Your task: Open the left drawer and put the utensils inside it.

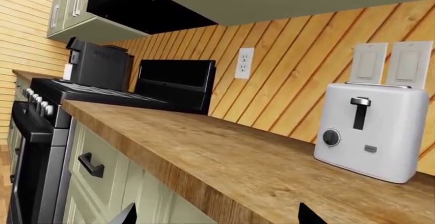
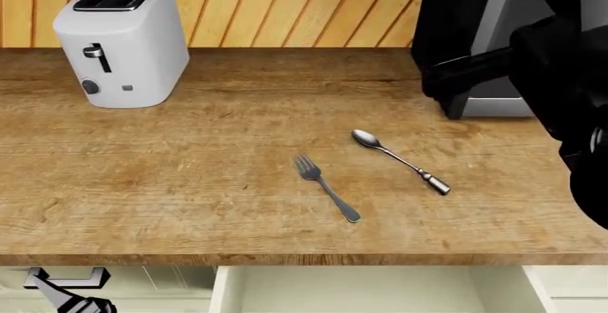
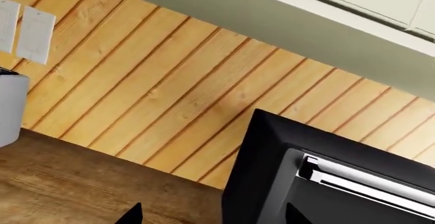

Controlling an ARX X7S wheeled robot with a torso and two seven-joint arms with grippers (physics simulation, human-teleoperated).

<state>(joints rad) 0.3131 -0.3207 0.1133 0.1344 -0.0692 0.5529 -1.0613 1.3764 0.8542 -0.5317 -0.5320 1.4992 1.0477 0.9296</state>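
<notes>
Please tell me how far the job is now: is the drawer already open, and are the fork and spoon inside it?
Done: the left drawer stands pulled out below the counter edge, its cream inside showing nothing in it. In hand: nothing; neither gripper holds a utensil. Left: the fork and the spoon both lie on the wooden counter, apart from each other, and must go inside.

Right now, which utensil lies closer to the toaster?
The fork: its tines point toward the toaster, while the spoon lies farther right, near the black appliance.
</notes>
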